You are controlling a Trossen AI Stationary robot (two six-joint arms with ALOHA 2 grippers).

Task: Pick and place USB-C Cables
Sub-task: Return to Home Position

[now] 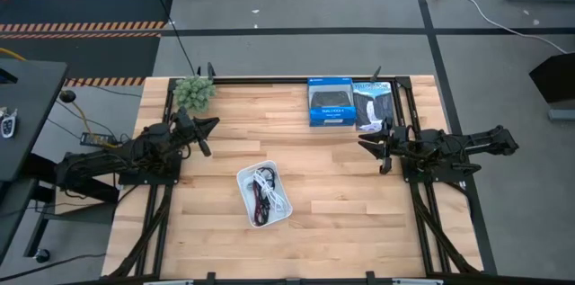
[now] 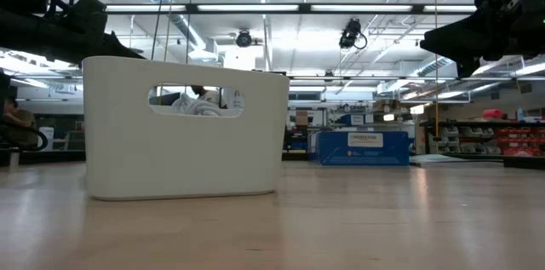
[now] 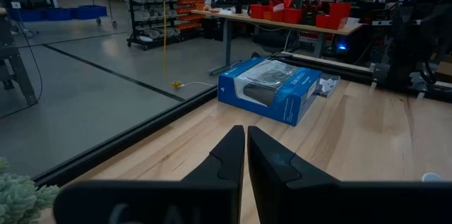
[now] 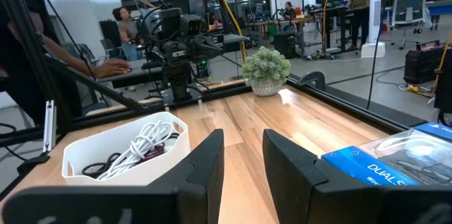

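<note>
1. Two neighbours matter on the left: the left gripper [image 3: 245,138] sits near the tabletop's [image 1: 350,200] left edge, and a small potted plant [image 1: 194,93] stands just beside it at the far corner. My worry is that a wide swing toward rest brushes that plant and tips it. As for the grip, the fingers are pressed together with only a hairline slit between them. They hold nothing and touch nothing.

2. Centre stage is the white bin [image 2: 187,151], upright and well apart from both arms. All three USB-C cables [image 1: 263,193] lie inside it in one loose tangle, with the white cable [image 4: 138,143] on top, the dark red cable [image 4: 158,152] beside it and the black cable [image 4: 97,163] at one end. The bin looks light, so I'd judge a low arm pass would shove it. A jolt could also spring a loop over the rim.

3. Over on the right, the right gripper [image 4: 244,136] hovers by the tabletop's right side, close to a blue retail box and a book at the far edge. The hazard is a wrist turn toward them clipping the nearer one. Its fingers stand parted by a moderate gap, empty and clear of everything.
</note>
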